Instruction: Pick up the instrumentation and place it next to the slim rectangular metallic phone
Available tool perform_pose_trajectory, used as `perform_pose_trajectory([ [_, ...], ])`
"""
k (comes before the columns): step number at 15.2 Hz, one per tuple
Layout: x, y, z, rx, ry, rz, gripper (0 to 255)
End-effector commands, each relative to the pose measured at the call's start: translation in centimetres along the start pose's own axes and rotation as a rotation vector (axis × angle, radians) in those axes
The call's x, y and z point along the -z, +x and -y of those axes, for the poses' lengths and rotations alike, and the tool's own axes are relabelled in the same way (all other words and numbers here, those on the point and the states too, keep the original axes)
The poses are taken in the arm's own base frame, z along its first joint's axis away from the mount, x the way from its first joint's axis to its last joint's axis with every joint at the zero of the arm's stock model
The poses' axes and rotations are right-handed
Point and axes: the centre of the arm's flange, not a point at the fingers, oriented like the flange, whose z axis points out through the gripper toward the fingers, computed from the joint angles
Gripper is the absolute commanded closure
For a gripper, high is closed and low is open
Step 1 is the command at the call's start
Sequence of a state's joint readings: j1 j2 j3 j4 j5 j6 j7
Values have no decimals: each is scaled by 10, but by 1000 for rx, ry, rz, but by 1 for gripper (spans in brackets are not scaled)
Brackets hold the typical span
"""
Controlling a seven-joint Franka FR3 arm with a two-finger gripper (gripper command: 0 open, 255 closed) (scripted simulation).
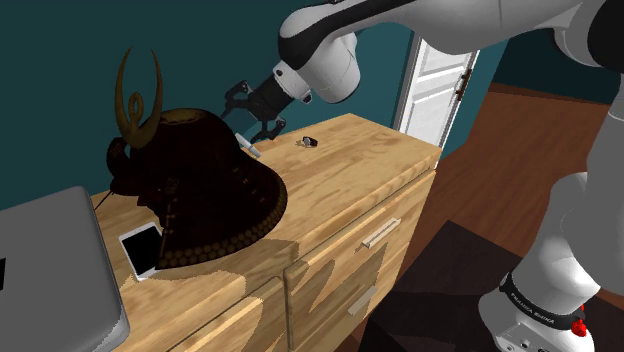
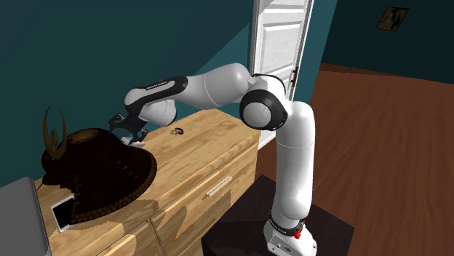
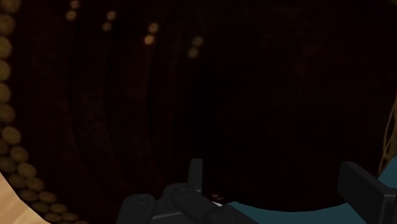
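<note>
Shoulder view puts my spread, empty pincer (image 1: 260, 135) close beside the dark helmet (image 1: 205, 190), so swinging toward the small instrument (image 1: 307, 142) at centre-top risks knocking it.

White arm (image 2: 291, 145), rounded links, dark joint bands, black jaws, red base spot (image 2: 297, 234)

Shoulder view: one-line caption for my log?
Open gripper hovers beside dark horned helmet; small instrument lies untouched on wooden dresser, phone at helmet's brim.

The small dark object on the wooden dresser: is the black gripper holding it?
No, the small dark object lies on the wooden dresser, apart from the open black gripper.
</note>
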State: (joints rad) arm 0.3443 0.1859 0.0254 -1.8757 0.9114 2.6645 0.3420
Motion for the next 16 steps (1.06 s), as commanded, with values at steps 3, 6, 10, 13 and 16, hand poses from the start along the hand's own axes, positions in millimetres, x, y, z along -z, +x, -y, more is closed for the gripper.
perform_pose_trajectory([
  [3,-1,0,0,0,0,0,0],
  [6,-1,0,0,0,0,0,255],
  [10,-1,-4,1,0,0,-1,255],
  [13,5,0,7,0,0,-1,255],
  [16,3,0,4,0,0,0,255],
])
